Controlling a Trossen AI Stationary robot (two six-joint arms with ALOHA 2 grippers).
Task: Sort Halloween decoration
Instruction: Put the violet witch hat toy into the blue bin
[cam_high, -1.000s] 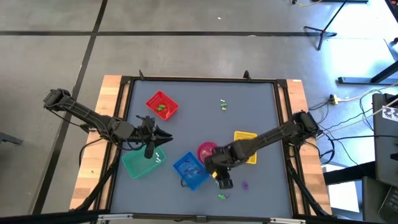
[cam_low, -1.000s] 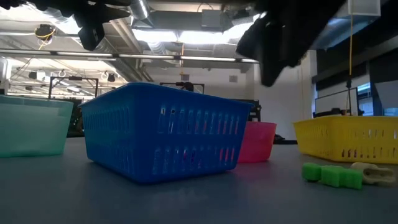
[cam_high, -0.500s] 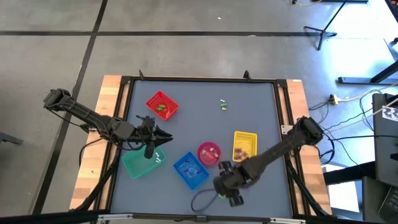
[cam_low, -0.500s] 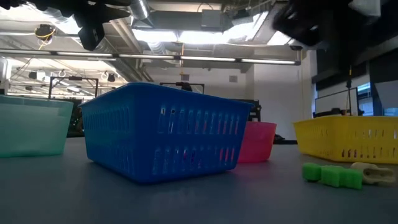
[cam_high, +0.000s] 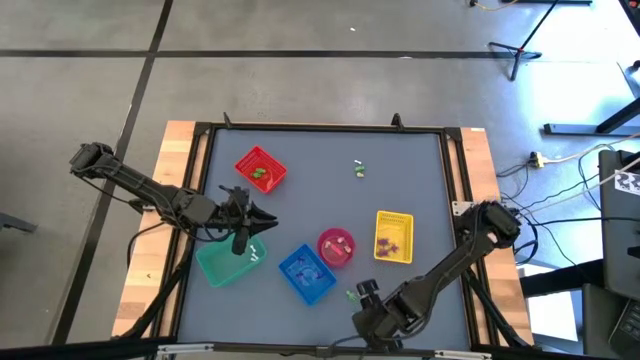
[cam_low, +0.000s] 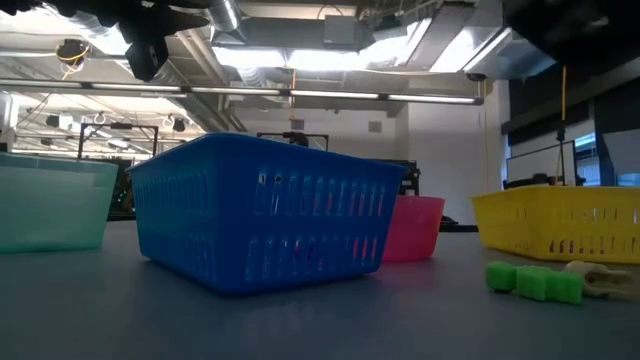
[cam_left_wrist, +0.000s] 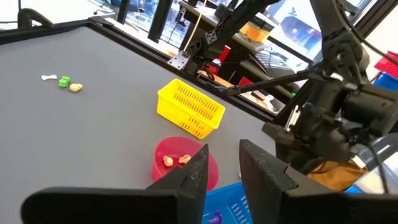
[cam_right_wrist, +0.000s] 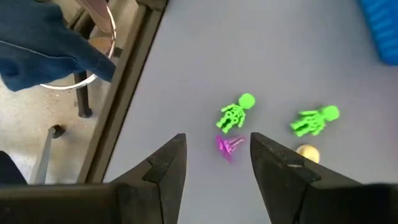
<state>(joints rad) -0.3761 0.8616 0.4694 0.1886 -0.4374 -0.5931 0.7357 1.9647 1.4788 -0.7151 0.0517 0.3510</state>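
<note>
Grey tabletop, high view: right gripper (cam_high: 372, 322) has swung from the pink bowl (cam_high: 335, 247) to the near edge. Right wrist view: jaws wide, empty, over a purple trinket (cam_right_wrist: 229, 146) beside green skeletons (cam_right_wrist: 235, 114); next pick. Left gripper (cam_left_wrist: 222, 163) part-open, empty, waiting above the teal basket (cam_high: 222, 264).

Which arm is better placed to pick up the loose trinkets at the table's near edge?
Right. The right gripper hovers with jaws open over the green and purple trinkets; the left gripper sits over the teal basket.

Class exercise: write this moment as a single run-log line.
left gripper: above teal basket, idle | right gripper: open, empty, over purple trinket | green skeletons: loose on table
</note>
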